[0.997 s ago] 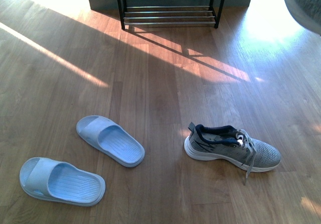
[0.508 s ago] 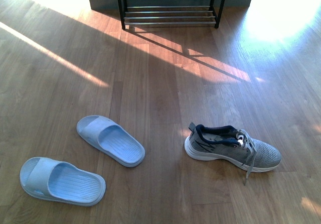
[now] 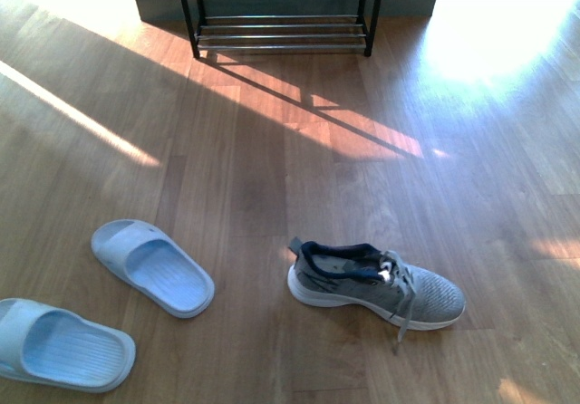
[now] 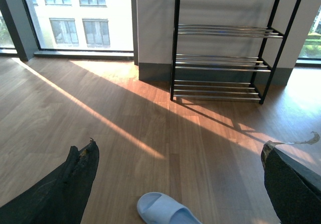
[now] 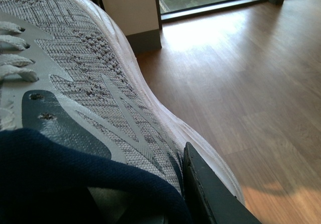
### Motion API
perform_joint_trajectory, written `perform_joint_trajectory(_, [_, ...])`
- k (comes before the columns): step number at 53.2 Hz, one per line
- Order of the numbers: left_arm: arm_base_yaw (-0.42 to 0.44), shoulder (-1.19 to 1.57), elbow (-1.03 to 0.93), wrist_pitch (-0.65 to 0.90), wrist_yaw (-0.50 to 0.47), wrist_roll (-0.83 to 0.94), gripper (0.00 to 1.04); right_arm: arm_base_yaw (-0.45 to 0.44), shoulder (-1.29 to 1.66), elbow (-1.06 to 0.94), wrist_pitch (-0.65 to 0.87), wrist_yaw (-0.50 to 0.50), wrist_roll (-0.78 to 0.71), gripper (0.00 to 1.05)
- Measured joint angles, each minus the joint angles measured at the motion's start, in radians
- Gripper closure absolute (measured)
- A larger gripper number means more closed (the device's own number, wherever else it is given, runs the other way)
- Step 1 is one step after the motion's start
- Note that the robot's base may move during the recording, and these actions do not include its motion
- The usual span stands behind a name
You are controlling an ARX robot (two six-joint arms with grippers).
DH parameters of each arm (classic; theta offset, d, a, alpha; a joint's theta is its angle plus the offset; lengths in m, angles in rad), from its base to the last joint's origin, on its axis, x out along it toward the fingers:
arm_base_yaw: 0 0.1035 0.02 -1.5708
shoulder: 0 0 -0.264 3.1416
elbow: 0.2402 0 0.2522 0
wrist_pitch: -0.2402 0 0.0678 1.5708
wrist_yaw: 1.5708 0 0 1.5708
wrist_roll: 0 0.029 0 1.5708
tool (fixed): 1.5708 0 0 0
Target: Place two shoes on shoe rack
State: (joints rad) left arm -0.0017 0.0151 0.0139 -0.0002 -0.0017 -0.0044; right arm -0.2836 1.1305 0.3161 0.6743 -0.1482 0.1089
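Right fingers (image 5: 214, 200) pinch a sneaker (image 5: 95, 78), left fingers (image 4: 67, 189) hang spread, while a second sneaker (image 3: 376, 283) and two slides (image 3: 154, 268) lie on the floor (image 3: 272, 177) before the rack (image 3: 281, 34).

Nothing legible here: no brand or lettering shows on the sneakers (image 3: 376, 286), slides (image 3: 154, 266) or shoe rack (image 3: 281, 34).

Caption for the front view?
Two pale blue rubber slides and a grey knit sneaker on the floor; black chrome-barred shoe rack beyond.

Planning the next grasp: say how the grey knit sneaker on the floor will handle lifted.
The grey knit sneaker is probably light; its soft knit upper likely squashes when pinched. Its loose lace may dangle and snag.
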Motion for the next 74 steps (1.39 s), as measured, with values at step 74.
perform_joint_trajectory(74, [-0.443, 2.454, 1.196, 0.064, 0.156, 0.983, 0.09, -0.005, 0.001, 0.0, 0.001, 0.002, 0.003, 1.0])
